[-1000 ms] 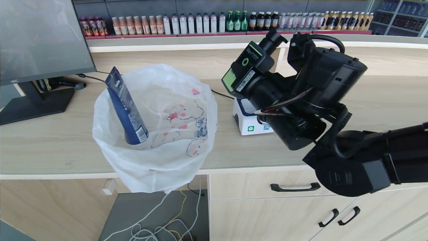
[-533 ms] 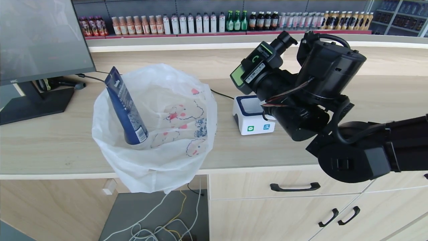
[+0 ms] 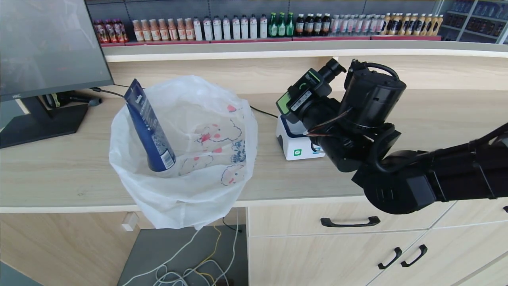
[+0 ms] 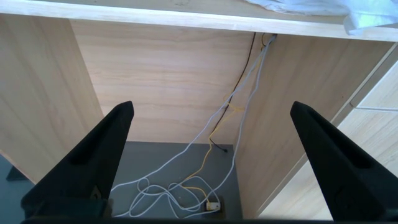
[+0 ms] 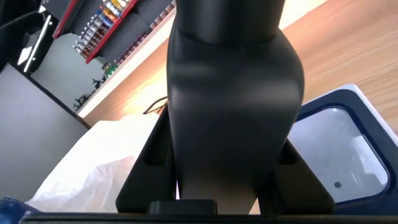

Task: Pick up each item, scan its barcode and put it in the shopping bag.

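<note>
Bottle tilts over scanner, clamped in outstretched right gripper.

Centre left, I see a crinkled translucent white plastic bag on a matt pale wood-grain counter, a glossy dark blue tube inside.

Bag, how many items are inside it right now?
1: a blue tube leans against the bag's left wall. The bottle is in the right gripper, outside it. Others may lie hidden at the bottom.
</note>
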Tool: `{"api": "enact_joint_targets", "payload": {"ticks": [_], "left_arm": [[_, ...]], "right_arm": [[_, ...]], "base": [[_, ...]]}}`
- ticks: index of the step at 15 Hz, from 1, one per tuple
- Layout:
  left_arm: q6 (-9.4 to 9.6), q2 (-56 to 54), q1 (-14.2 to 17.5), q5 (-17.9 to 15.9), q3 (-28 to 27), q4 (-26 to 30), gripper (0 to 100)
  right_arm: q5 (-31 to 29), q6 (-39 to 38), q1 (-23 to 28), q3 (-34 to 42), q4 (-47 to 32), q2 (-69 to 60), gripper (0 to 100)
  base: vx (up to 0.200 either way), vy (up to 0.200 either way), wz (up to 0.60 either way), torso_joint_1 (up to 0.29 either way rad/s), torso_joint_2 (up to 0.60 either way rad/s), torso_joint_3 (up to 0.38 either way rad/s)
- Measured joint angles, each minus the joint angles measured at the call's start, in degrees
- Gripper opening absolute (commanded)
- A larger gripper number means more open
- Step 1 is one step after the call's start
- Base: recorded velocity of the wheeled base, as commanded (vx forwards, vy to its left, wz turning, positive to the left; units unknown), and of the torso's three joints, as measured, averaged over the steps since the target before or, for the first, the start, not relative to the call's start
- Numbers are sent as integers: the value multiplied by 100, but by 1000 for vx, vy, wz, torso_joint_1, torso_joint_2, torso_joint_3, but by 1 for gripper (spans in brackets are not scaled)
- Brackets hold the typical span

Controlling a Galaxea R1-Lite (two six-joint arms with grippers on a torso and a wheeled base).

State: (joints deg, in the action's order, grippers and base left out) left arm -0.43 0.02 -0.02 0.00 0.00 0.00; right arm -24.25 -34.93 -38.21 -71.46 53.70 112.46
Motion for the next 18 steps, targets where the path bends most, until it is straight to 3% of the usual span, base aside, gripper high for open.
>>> {"api": "enact_joint_targets", "payload": {"ticks": [18], "left_arm": [[0,0,0,0,0,0,100]], "right_arm": [[-9,-389,317,263,49,260,0]], "base": [[0,0,0,0,0,0]]}}
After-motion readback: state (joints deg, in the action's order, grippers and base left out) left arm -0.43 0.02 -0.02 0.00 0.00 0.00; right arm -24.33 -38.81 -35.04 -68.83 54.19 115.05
